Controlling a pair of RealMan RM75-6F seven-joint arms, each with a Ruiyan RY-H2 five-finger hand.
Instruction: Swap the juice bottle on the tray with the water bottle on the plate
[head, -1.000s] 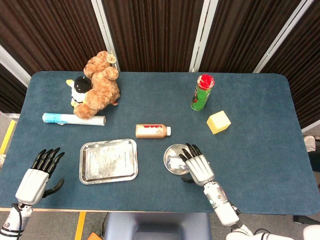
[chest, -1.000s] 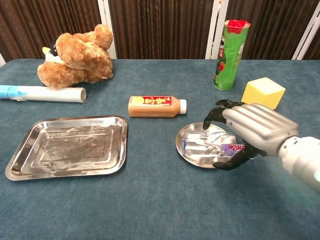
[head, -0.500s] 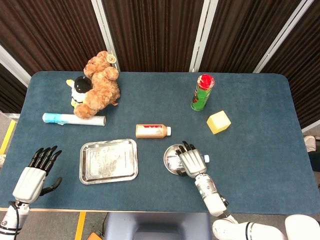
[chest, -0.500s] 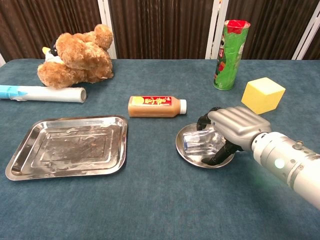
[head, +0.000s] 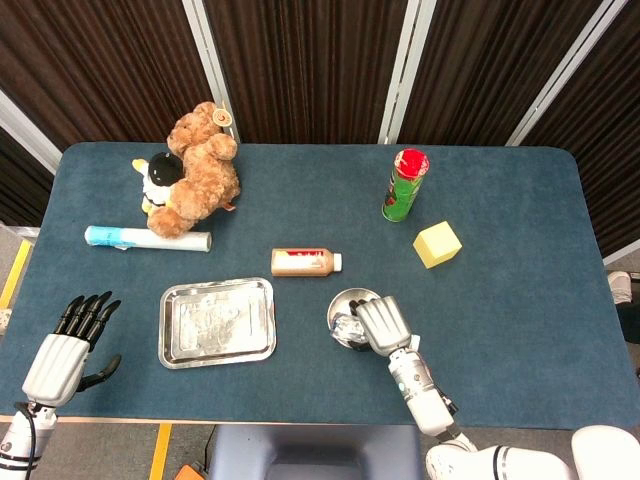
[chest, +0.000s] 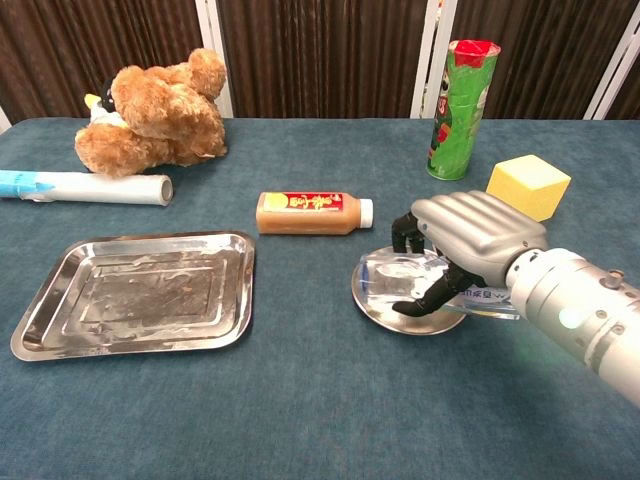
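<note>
The right hand is wrapping its fingers over the clear water bottle, which is lying on its side across the round metal plate, its labelled end sticking out past the plate's rim beneath the wrist. The thumb is curling under the bottle's near side, so the hand is gripping it; whether the bottle is lifting clear of the plate cannot be told. The juice bottle is lying on its side on the blue table, just behind the plate and beside the empty rectangular tray, not on it. The left hand is hovering at the table's near left corner, fingers spread, holding nothing. Behind the right hand are sitting a yellow block and a green can; farther left are lying a teddy bear and a white tube.
</note>
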